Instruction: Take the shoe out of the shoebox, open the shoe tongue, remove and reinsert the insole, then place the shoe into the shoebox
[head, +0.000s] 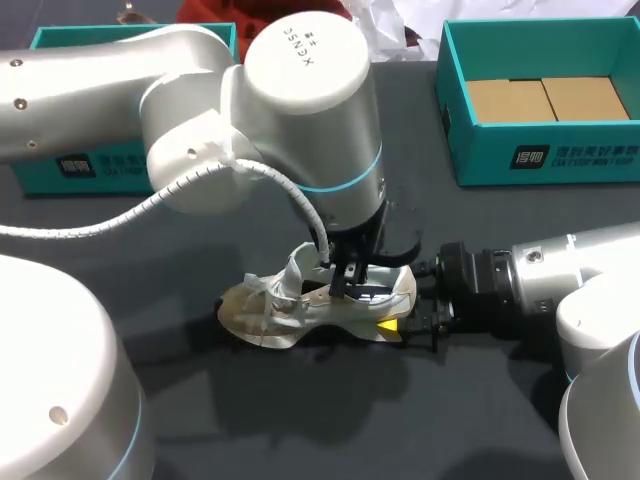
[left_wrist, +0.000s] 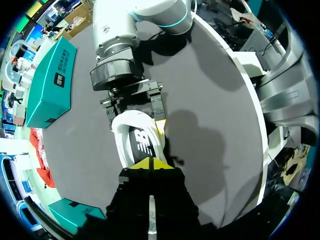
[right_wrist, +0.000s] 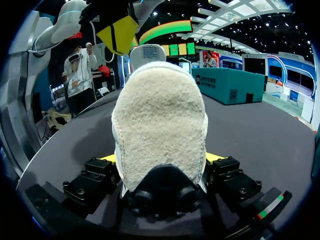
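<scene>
A white shoe (head: 300, 305) stands upright on the dark table (head: 330, 420), toe to the left. My right gripper (head: 408, 318) comes in from the right, a finger on each side of the fleecy heel (right_wrist: 160, 125), shut on it. In the right wrist view its yellow fingertips (right_wrist: 107, 158) flank the heel. My left gripper (head: 345, 282) hangs straight down over the shoe's opening, yellow tips together (left_wrist: 150, 164), well above the dark insole (left_wrist: 141, 145). I see nothing between its fingers. From the right wrist it shows as a yellow tip, my left gripper (right_wrist: 117, 32), above the tongue (right_wrist: 150, 52).
An open teal shoebox (head: 540, 160) with a cardboard floor stands at the back right. A second teal box (head: 60, 170) sits at the back left, partly behind my left arm. White paper (head: 385, 30) lies at the far edge.
</scene>
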